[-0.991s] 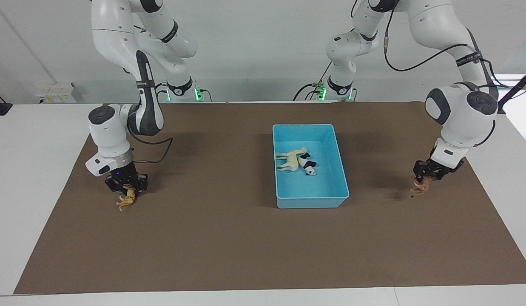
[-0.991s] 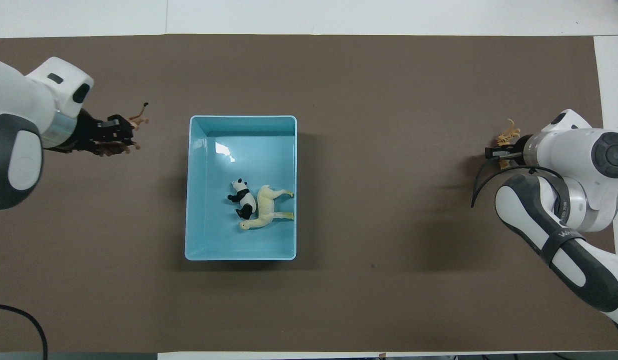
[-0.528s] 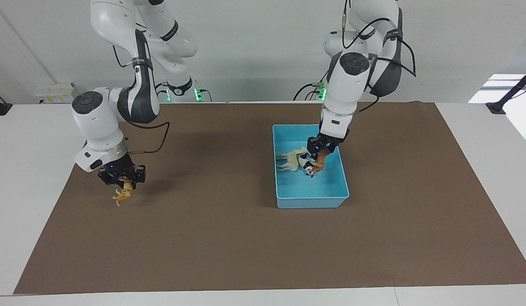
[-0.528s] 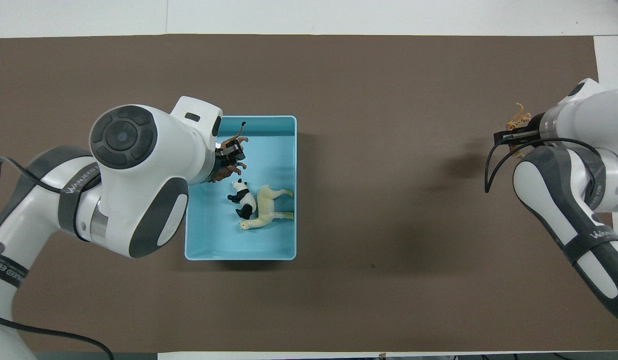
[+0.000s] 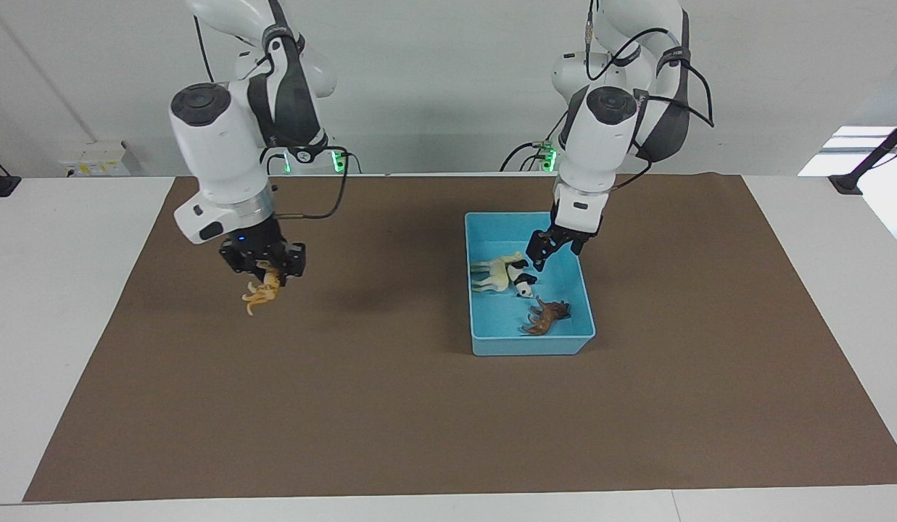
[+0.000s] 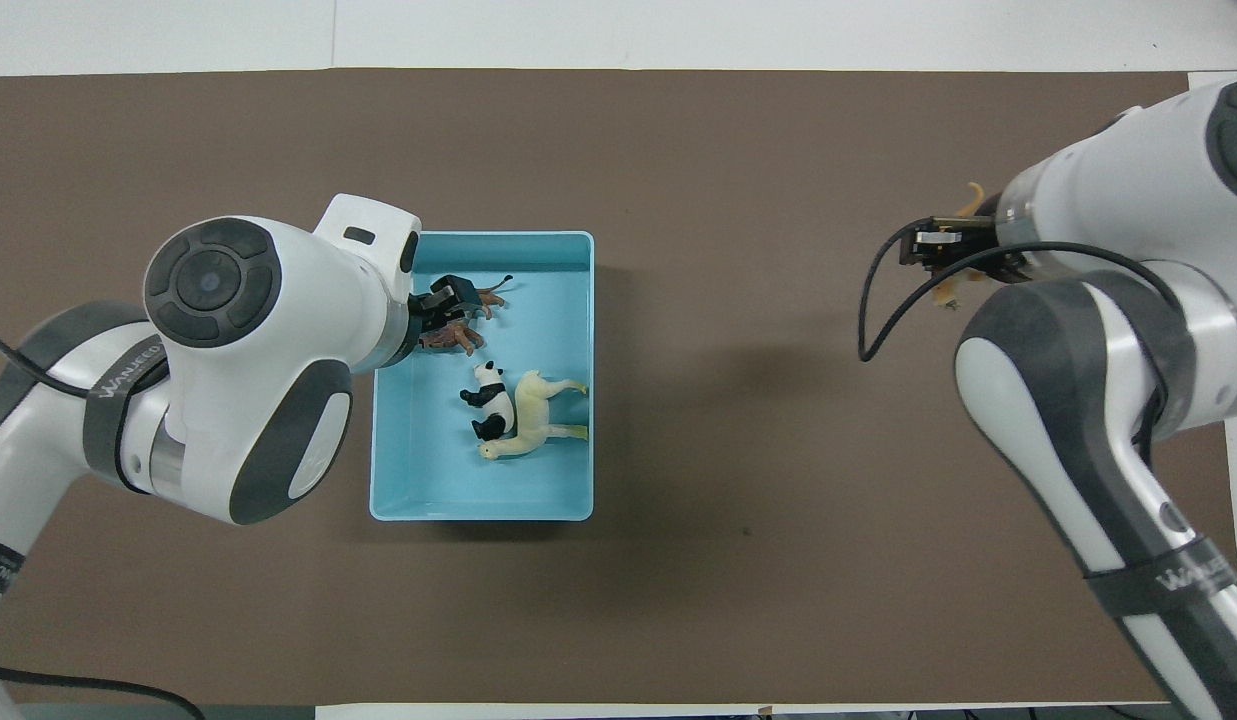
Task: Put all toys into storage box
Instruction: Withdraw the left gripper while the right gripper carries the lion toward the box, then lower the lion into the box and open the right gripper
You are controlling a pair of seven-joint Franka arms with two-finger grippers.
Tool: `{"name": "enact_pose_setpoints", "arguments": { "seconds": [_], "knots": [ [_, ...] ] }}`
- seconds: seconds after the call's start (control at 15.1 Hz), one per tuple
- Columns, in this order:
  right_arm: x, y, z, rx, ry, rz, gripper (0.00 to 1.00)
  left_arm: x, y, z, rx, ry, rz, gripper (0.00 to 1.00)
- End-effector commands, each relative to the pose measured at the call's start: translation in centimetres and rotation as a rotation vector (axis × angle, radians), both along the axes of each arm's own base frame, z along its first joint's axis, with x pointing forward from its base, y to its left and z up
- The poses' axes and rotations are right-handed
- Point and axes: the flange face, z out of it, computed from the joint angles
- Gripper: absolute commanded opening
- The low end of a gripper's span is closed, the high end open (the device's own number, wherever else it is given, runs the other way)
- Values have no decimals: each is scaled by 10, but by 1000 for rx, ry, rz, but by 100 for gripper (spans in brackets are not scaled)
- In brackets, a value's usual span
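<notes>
The fingers of the right gripper are clamped on the tiger, mid-left of frame; the left gripper is spread above the box. Carrying across is judged next.

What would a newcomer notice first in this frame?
The light blue storage box already holds three toys: the cream llama, the panda and the brown animal. The open left gripper hangs over them, while the right gripper carries the orange tiger above the brown mat.

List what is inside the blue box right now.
The blue box holds three toys: llama, panda, brown animal. The left gripper hangs above it, partly hiding the brown animal from overhead.
</notes>
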Motion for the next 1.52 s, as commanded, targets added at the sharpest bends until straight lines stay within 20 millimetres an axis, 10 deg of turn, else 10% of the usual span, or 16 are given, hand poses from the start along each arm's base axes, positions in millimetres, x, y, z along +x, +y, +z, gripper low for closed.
{"name": "enact_pose_setpoints", "arguments": {
  "seconds": [0.0, 0.4, 0.86, 0.99, 1.12, 1.19, 1.25, 1.45],
  "knots": [
    [-16, 74, 14, 14, -21, -55, 0, 1, 33, 40, 4, -1, 37, 100],
    [-59, 195, 27, 87, -102, -52, 0, -1, 118, 103, 67, 96, -209, 100],
    [-60, 365, -82, 77, -140, 12, 0, 10, 155, 132, 73, 173, -388, 100],
    [-57, 388, -134, 60, -175, 29, 0, 2, 150, 136, 74, 180, -414, 100],
    [-56, 392, -144, 92, -189, 27, 0, 3, 155, 136, 68, 171, -408, 100],
    [-59, 393, -146, 83, -180, 28, 84, 2, 153, 137, 68, 169, -415, 100],
    [-63, 394, -146, 74, -165, 19, 100, 4, 154, 138, 63, 164, -418, 100],
    [-61, 388, -141, 40, -146, 1, 100, 6, 155, 135, 65, 173, -450, 100]
  ]
}}
